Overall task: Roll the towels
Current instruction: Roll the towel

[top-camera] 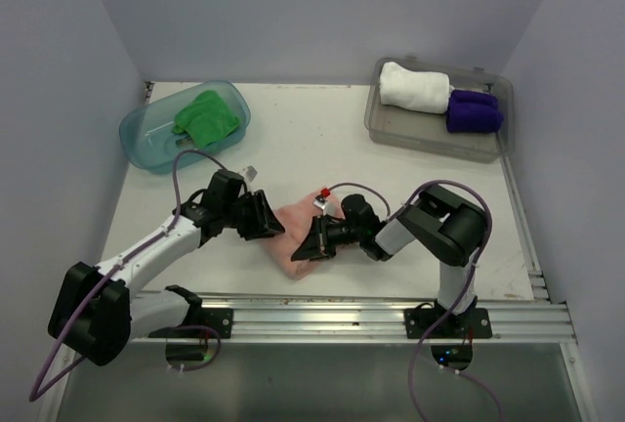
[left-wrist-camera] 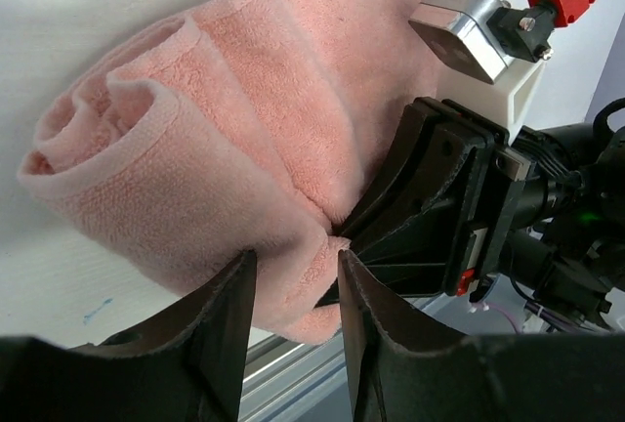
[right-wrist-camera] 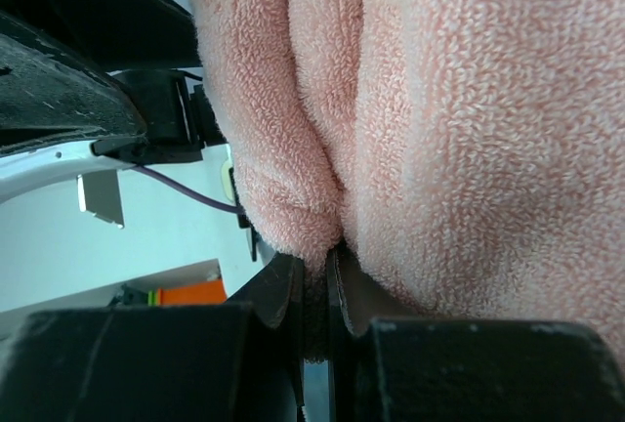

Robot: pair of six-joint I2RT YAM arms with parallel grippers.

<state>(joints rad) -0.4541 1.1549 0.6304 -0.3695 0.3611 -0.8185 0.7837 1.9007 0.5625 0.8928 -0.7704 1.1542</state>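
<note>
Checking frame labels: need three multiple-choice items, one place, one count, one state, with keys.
1. Where is the green towel? A in the teal tub; B on the bare table; C draped over an arm.
2. How many towels lie in the grey tray? A one; B two; C three.
3. The right gripper is: A open, holding nothing; B shut on the pink towel; C out of view.
Key: 1 A, it lies inside the tub's rim. 2 B, the white towel and the purple towel. 3 B, it pinches a fold in the right wrist view.
</note>
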